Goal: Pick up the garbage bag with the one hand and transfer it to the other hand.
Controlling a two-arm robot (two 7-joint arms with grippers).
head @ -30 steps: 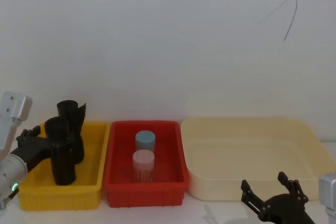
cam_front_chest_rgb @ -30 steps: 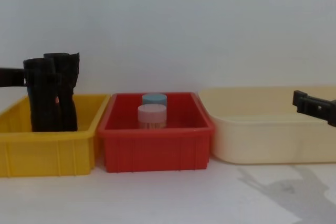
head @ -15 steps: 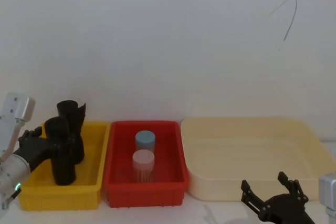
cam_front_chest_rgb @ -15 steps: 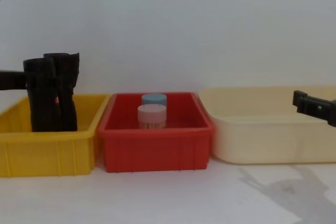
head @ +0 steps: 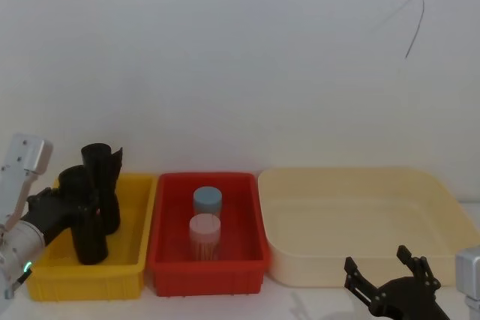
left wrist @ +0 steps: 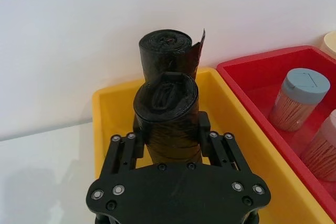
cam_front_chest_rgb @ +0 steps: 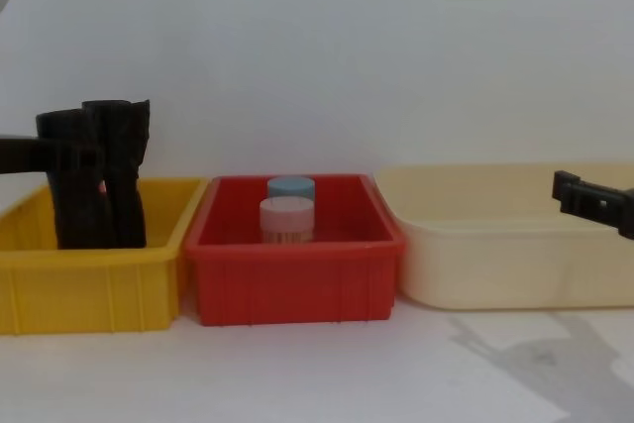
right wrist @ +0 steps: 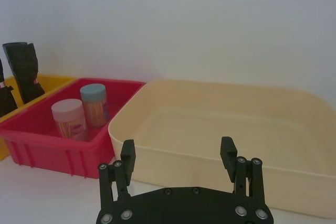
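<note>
L pincer clamped on garbage bag, which stands in yellow bin at counter's left edge; bag top now tipped left vs 0.5 s ago; prob. grip secured, lift starting; R pincer wide open, empty, near counter's front-right corner.

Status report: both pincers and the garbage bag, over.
Left pincer shut on garbage bag in yellow bin. Right pincer open, low before cream tray. Other roll close behind bag.
</note>
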